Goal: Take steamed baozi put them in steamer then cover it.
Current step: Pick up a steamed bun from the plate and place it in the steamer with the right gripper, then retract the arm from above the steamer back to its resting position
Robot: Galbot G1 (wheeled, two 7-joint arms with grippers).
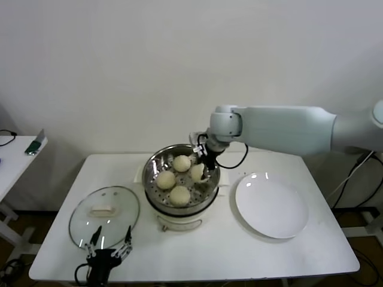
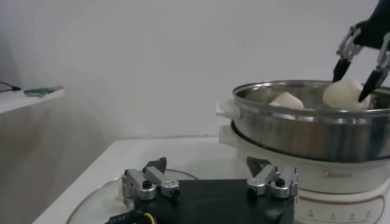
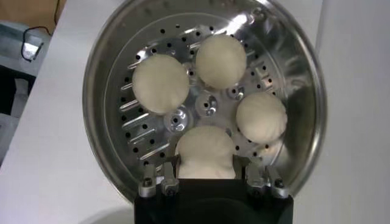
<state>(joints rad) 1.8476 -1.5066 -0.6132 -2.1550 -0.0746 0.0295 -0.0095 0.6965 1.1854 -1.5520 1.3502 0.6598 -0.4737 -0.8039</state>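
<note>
Your right gripper (image 1: 205, 169) is down inside the steamer (image 1: 153, 169), fingers spread with one bun (image 3: 205, 151) sitting between the fingertips (image 3: 167, 176); the fingers flank it on both sides, but you cannot tell if they touch it. Three more buns (image 3: 160, 84) lie just beyond the fingers on the holed floor, all four close together. Your left gripper (image 1: 111, 245) is held nearly level, well above the table's (image 1: 239, 251) near edge, fingers spread, holding nothing. The glass lid (image 1: 104, 215) lies flat on the table, its rim under those fingertips. An empty white plate (image 1: 271, 205) sits on the far side of the steamer from the lid.
</note>
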